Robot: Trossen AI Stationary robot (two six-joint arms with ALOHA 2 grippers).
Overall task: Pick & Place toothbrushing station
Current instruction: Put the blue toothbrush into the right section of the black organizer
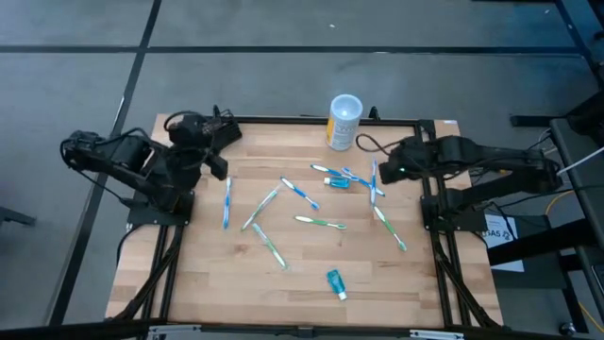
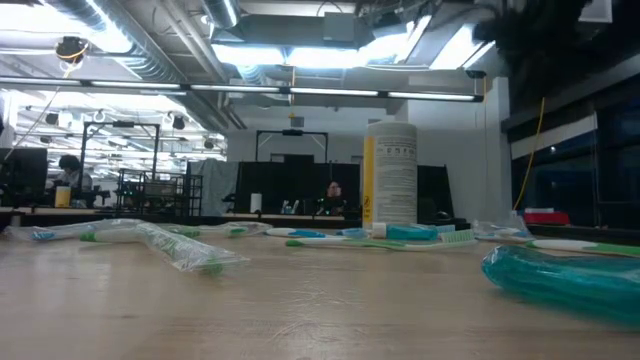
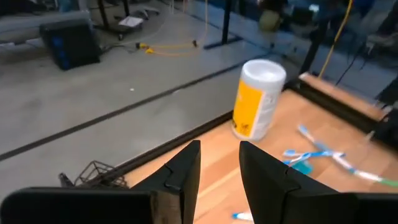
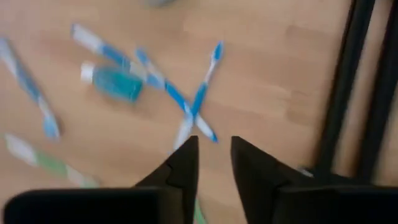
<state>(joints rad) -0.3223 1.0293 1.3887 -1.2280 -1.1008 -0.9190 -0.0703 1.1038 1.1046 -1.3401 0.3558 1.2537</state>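
The teal tube (image 2: pixel 560 280) fills the lower right of the low view, wrapped toothbrushes (image 1: pixel 321 223) strewn across the bench (image 1: pixel 208 283) behind it. The right pincer (image 4: pixel 214 152), fingers a narrow gap apart and holding nothing, hangs over crossed blue brushes (image 4: pixel 196 102) at centre frame. The left pincer (image 3: pixel 219 165) waits at upper left, likewise narrow and empty. Farthest stands the white-and-yellow cup (image 1: pixel 344 121), lidded, contents hidden. No toothbrushing station shows anywhere. To do this well, I'd descend squarely onto a single brush.
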